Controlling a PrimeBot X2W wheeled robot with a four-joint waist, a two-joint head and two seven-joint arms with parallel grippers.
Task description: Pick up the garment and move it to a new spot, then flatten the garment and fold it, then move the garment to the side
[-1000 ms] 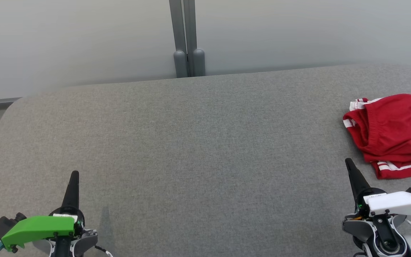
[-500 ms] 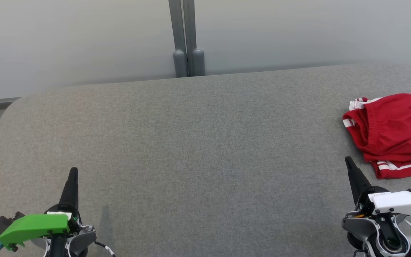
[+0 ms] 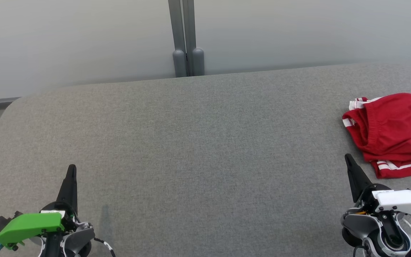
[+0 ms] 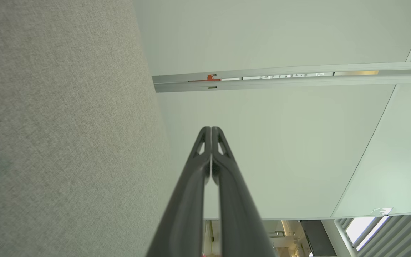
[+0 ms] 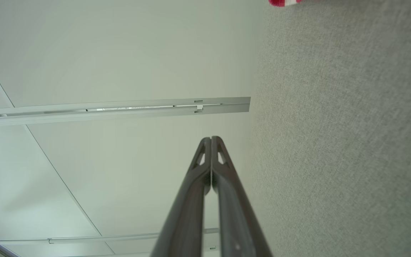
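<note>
Lying in a loose fold at the right edge of the grey cloth surface (image 3: 205, 142), the red garment (image 3: 394, 132) shows white stripes along its hems and a gathered waistband turned toward the middle of the surface. Its right part runs past the border of the head view. The right pincer (image 3: 348, 157) sits at the near right corner, near the garment's near hem but apart from it. Its two dark fingers are pressed together into a single point, grasping nothing. The left pincer (image 3: 71, 167) sits at the near left corner, well apart from the garment, and is likewise clenched on nothing. A green cover (image 3: 30, 225) sits on the left wrist and a white cover (image 3: 401, 201) on the right. Both pincers point toward the far edge. In the right wrist view the fingers meet tip to tip, the surface lies along that view's right side, and a scrap of red and white hem shows at the top border. In the left wrist view the fingers also meet tip to tip, beside the surface on that view's left. Behind the far edge stands a pale wall (image 3: 84, 43), with a grey post (image 3: 184, 35) rising near the middle of that edge.
</note>
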